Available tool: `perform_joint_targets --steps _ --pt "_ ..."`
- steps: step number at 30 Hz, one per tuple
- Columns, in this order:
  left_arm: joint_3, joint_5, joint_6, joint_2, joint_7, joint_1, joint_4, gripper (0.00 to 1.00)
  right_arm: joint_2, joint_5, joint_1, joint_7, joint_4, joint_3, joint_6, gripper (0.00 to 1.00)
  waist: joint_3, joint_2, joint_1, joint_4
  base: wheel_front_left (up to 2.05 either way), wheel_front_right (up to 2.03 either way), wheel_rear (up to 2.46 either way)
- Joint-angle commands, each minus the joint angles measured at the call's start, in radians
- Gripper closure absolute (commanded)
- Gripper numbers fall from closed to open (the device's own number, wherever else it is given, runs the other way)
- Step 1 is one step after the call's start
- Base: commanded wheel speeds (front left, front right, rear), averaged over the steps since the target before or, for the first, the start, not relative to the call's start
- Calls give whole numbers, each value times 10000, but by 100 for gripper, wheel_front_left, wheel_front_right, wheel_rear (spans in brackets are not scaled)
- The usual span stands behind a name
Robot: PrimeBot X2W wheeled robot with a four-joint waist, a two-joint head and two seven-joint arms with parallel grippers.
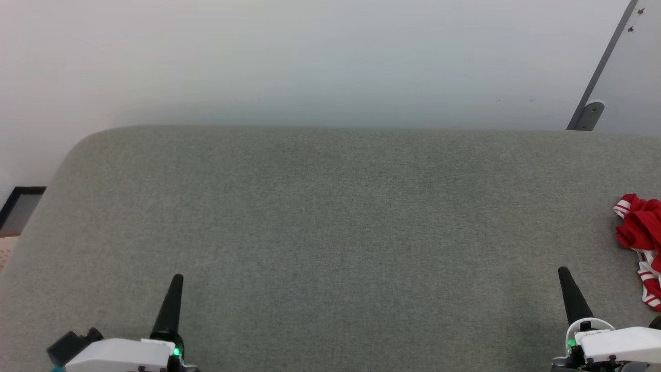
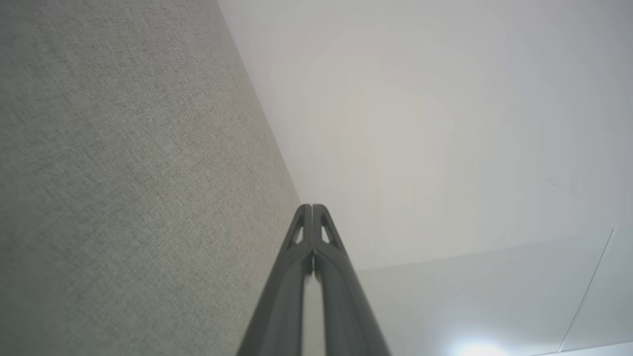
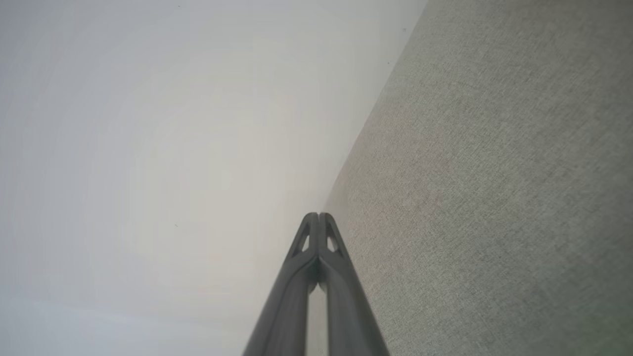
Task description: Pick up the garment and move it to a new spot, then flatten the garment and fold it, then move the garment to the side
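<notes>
Hovering over the grey fabric surface (image 1: 330, 217) in the head view, the left gripper (image 1: 176, 281) and right gripper (image 1: 565, 276) point forward; the garment (image 1: 640, 232) lies crumpled at the far right edge, near the right gripper. In the left wrist view its fingers (image 2: 289, 282) are pressed together, holding nothing. In the right wrist view, that arm's fingers (image 3: 346, 296) are likewise closed.

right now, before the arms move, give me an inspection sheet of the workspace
surface: grey fabric top, flat, rounded far-left corner
job's things: garment, red with red-white striped trim, crumpled at the right edge, partly cut off by the picture
clutter: nothing seen
grippers: left gripper shut, holding nothing; right gripper shut, holding nothing, apart from the garment
cables: nothing seen
surroundings: pale wall behind; grey bracket upper right; dark frame far left
</notes>
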Motion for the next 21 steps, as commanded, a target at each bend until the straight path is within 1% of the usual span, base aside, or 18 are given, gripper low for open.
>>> perform_joint_targets --steps 1,21 --pt "63 -207 -38 -6 64 -206 -28 100 -19 339 -217 57 -44 -30 -9 100 5 -1 0 -3 0 0 0" --pt "203 -1419 -47 -324 491 -498 98 100 -16 2142 -381 468 0 -55 -11 100 67 -1 0 -34 0 0 0"
